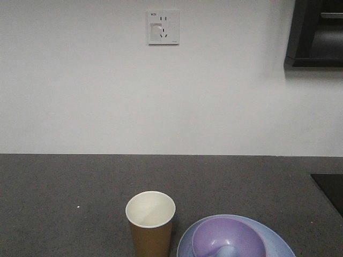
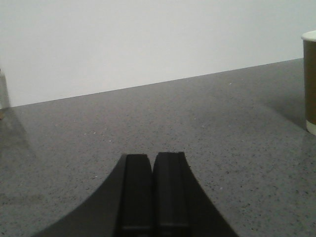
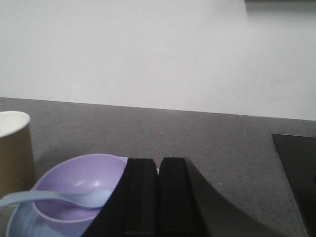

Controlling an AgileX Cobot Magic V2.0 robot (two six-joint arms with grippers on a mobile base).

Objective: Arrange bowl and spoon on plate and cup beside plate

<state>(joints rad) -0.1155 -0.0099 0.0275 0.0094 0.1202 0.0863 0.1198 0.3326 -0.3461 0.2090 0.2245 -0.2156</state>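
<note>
I see the lavender bowl [image 1: 229, 237] seated on the pale blue plate [image 1: 276, 240], the spoon [image 3: 64, 197] lying across it with its scoop inside, and the brown paper cup [image 1: 151, 224] upright just left of the plate: the setting looks finished. All but the cup is smooth matte plastic on a speckled grey worktop [image 1: 64, 193]. Left fingers [image 2: 155, 190] and right fingers [image 3: 158, 195] are both pressed together, holding nothing.
</note>
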